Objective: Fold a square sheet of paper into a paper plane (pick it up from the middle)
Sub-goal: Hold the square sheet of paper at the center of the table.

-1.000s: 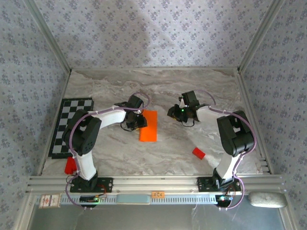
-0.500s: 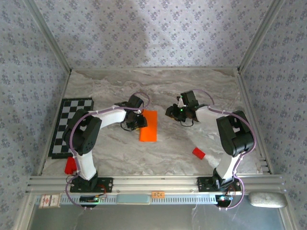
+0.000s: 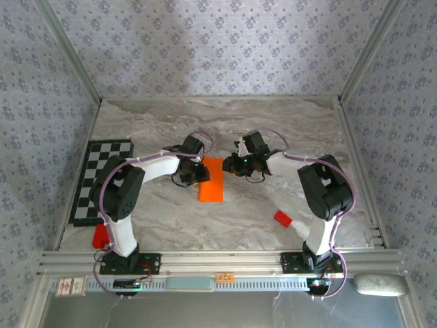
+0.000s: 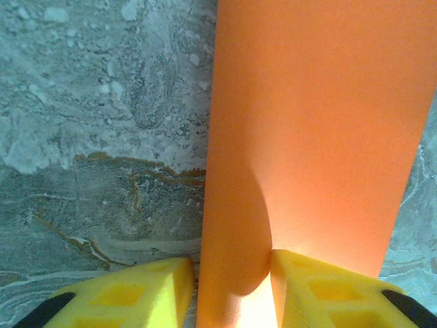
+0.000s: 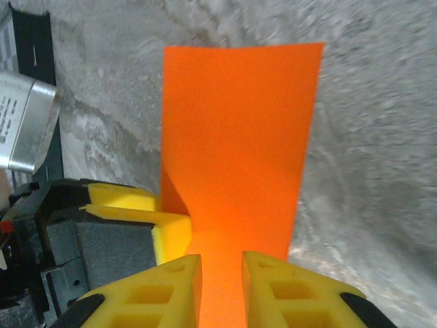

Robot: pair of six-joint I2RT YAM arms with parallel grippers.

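Note:
The square sheet of paper (image 3: 212, 183) lies folded into a narrow orange rectangle on the marble table (image 3: 164, 212), centre left. My left gripper (image 3: 197, 172) is at its left edge. In the left wrist view its yellow fingers (image 4: 328, 290) are part open, one of them on the sheet (image 4: 307, 123). My right gripper (image 3: 233, 164) hovers at the sheet's upper right corner. In the right wrist view the right gripper (image 5: 222, 263) has its jaws a narrow gap apart, with orange paper (image 5: 239, 130) showing in the gap. A left finger (image 5: 171, 232) touches the sheet just beside it.
A small red block (image 3: 283, 219) lies on the table at the right front. A checkerboard mat (image 3: 95, 181) covers the left side, with another red object (image 3: 100, 236) at its near end. Patterned walls close in the table.
My right gripper has swung left, from well clear of the sheet to its upper right corner. The left gripper and the sheet have stayed in place.

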